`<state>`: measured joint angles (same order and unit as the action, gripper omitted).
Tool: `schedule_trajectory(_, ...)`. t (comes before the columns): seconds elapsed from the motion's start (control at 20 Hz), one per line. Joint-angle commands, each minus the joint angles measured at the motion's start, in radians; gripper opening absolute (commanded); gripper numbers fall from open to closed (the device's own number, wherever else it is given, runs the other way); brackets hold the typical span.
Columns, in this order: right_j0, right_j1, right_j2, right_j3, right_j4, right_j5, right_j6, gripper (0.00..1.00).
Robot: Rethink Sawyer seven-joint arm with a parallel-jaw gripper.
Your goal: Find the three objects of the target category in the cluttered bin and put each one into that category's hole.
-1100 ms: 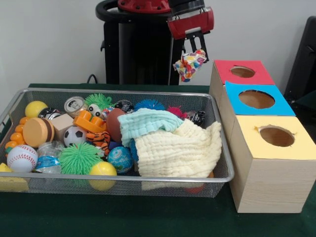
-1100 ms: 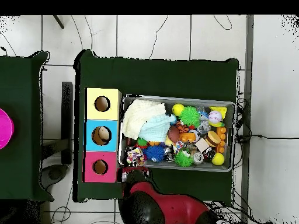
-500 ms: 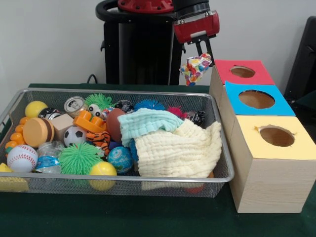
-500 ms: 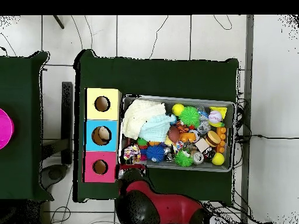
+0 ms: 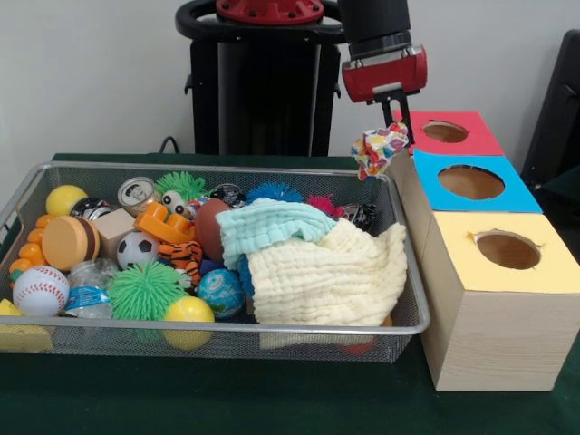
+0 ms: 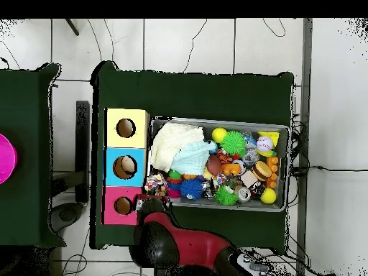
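My gripper (image 5: 392,127) is shut on a multicoloured patterned cloth (image 5: 381,149) that hangs in the air over the bin's far right corner, just left of the red box (image 5: 446,133). In the overhead view the patterned cloth (image 6: 155,184) is over the bin's lower left corner, with the red gripper body (image 6: 152,205) beside the red box (image 6: 123,205). A cream cloth (image 5: 326,276) and a mint cloth (image 5: 267,224) lie in the wire bin (image 5: 272,331). The yellow box (image 5: 507,250) stands nearest the camera.
The bin holds several balls, spiky toys, a can (image 5: 136,192), a toy burger (image 5: 71,242) and a baseball (image 5: 40,290). The three boxes stand in a row against the bin's right side. A pink round thing (image 6: 6,158) lies on the neighbouring table.
My gripper has carried the patterned cloth to the right and slightly lower, from above the bin's far edge to beside the red box.
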<state>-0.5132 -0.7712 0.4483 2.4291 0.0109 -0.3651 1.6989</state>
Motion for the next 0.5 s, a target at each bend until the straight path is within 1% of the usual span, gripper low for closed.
schedule_trajectory(0.05,0.030,0.067,-0.068,-0.232,0.122,-0.012,0.214,0.00)
schedule_trajectory(0.3,0.054,0.074,-0.084,-0.265,0.125,-0.050,0.212,0.00)
schedule_trajectory(0.5,0.061,0.073,-0.089,-0.282,0.114,-0.045,0.208,0.00)
